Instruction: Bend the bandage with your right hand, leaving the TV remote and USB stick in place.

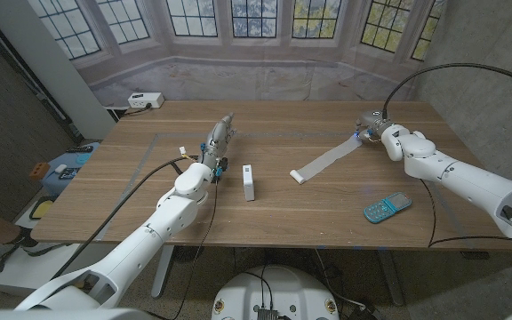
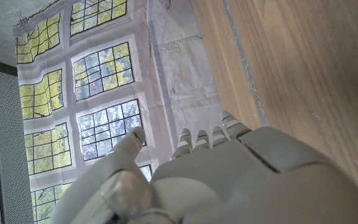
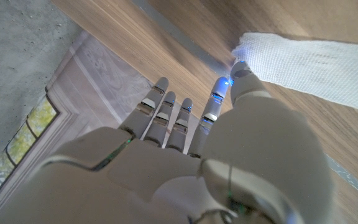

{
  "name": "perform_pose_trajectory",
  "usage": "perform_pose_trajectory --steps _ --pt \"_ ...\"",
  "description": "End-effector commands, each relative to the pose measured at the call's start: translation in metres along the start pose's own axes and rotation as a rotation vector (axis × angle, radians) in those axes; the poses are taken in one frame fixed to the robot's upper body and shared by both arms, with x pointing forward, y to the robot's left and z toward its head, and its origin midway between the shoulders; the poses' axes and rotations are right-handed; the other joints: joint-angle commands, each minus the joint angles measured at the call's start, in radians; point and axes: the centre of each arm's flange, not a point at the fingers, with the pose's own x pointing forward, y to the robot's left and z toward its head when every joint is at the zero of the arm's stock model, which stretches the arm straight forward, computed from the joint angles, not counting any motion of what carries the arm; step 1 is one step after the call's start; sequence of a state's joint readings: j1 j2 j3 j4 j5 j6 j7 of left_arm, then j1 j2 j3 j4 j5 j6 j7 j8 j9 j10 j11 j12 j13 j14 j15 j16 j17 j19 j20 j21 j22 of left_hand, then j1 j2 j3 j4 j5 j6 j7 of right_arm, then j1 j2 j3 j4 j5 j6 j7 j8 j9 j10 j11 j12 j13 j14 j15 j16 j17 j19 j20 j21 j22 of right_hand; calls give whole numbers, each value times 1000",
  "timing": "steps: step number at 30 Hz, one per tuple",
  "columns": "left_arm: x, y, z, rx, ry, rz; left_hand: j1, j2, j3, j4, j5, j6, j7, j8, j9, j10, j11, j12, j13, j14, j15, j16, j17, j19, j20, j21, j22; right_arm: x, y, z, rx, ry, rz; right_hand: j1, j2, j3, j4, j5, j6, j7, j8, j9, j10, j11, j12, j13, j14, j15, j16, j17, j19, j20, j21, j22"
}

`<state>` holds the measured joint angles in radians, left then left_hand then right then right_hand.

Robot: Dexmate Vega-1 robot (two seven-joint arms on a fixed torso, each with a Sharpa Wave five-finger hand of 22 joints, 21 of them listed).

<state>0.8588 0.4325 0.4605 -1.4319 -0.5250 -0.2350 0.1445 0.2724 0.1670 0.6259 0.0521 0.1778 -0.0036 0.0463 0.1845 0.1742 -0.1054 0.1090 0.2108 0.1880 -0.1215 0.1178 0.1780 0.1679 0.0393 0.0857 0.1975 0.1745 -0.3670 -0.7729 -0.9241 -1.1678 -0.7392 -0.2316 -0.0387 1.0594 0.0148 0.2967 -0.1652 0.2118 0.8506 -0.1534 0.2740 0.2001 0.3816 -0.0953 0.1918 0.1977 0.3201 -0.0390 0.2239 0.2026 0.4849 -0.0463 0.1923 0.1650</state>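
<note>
Right hand (image 1: 373,125) pinches the far end of the long white woven bandage strip (image 1: 325,161). From that hand the strip runs diagonally toward the white USB stick (image 1: 250,181), with its free end on the wooden table (image 1: 327,213).

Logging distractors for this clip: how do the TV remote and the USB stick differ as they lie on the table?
The TV remote is teal with a keypad; the USB stick is plain white. The remote lies slanted near the table's front edge on the robot's right; the stick lies nearly straight, near the middle. Both lie flat, untouched by either hand.
</note>
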Motion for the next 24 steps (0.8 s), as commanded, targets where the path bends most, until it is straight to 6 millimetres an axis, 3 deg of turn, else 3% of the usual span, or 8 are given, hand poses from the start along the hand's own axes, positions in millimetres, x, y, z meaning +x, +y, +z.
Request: perform_pose_trajectory --steps 1,13,24 --pt "-5 -1 -1 2 4 9 -1 -6 2 -9 -2 5 -1 -1 5 6 -1 -2 4 7 0 -1 1 2 7 3 4 4 1 3 -1 -15 6 -2 -9 2 7 7 10 2 5 3 2 -4 4 5 -1 -108 1 3 3 -37 1 6" --pt "-7 -2 -4 -5 7 13 -1 -5 1 -10 -2 5 -2 -1 5 4 -1 -3 4 7 0 -1 1 2 8 3 4 7 -1 5 -5 -15 7 -4 -9 4 10 9 24 0 8 3 2 -3 4 5 0 -107 0 5 3 -37 1 6" --pt "-6 -3 -3 -3 7 9 -1 -4 2 -11 -2 5 -1 -1 5 5 -1 -3 4 7 1 -1 1 2 6 3 4 9 1 6 -2 -16 4 -5 -6 5 13 12 104 2 37 6 14 -7 8 5 8 -111 2 7 5 -37 2 6"
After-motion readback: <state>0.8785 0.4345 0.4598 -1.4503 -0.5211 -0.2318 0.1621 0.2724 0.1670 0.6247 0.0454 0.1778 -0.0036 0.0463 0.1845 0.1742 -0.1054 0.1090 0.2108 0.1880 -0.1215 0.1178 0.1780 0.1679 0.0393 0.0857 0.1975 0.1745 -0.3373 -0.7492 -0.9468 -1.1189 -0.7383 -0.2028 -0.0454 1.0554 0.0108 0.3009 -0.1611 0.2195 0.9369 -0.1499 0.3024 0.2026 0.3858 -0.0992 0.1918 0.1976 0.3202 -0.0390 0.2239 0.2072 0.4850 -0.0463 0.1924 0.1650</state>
